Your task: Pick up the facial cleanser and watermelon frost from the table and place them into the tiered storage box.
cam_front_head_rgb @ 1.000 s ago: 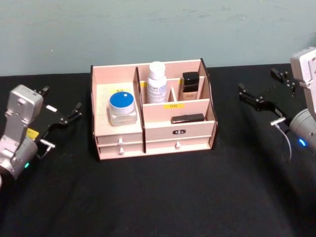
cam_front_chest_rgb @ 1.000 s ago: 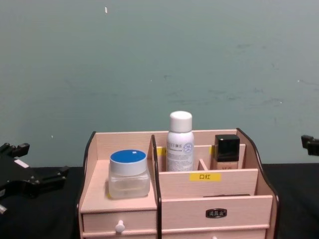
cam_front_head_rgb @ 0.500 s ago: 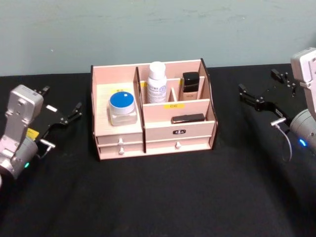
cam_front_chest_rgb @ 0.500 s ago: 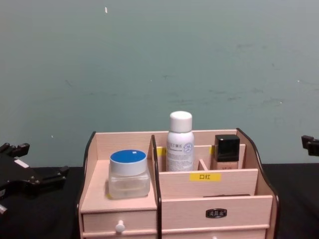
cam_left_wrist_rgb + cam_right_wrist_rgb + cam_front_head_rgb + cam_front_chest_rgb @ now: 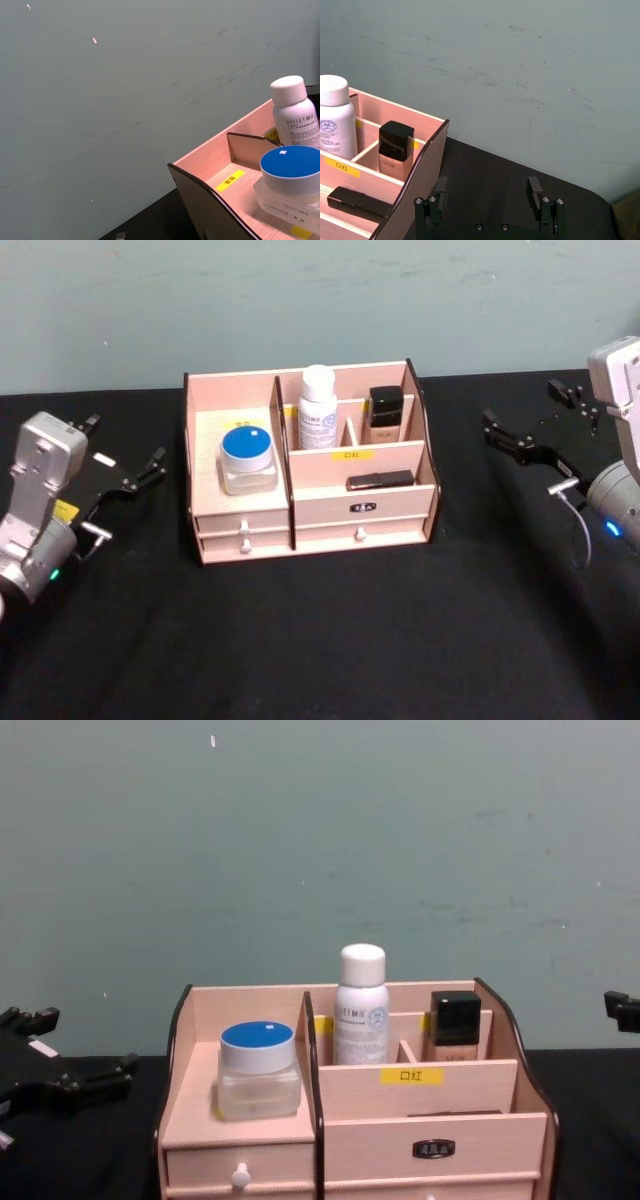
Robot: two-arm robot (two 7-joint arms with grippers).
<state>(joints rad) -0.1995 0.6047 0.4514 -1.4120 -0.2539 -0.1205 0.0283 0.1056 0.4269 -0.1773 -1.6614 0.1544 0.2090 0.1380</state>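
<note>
Apparently nothing has moved: both items sit in the storage box [image 5: 310, 515], left gripper [image 5: 125, 480] and right gripper [image 5: 530, 440] parked open, empty; task looks finished.

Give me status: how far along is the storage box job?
Looks done. The tiered storage box holds a blue-lidded jar in its left bay, a white bottle and a black-capped bottle at the back, and a flat black item in front. Nothing in hand: left gripper and right gripper sit open at either side of the black table. Nothing visibly left.
</note>
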